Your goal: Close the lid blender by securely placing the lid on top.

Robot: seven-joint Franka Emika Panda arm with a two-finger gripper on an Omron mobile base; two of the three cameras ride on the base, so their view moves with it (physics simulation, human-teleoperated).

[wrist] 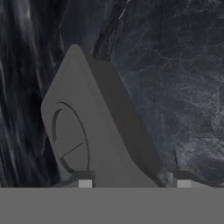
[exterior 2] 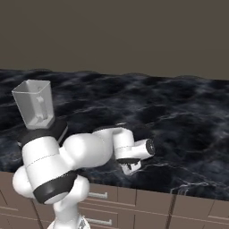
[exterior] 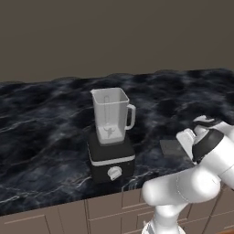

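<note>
I see the lid (wrist: 87, 131) mid-frame in my hand view, between the spread fingertips (wrist: 84, 178) of the gripper (wrist: 133, 180). The blender (exterior: 111, 137) stands uncovered, left of centre in the left base view.

open counter (exterior: 45, 137) all round, blender (exterior: 111, 137) standing alone, jar mouth (exterior: 109, 94) uncovered, lid (wrist: 87, 131) well aside

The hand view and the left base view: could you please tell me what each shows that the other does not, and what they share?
The hand view alone shows the faint oval mark on the flat dark grey square lid and the gripper with its open fingertips astride the lid's near edge. The left base view alone shows the blender, black boxy base with clear squarish jar, still uncovered. Both share the lid on the dark marbled counter.
</note>
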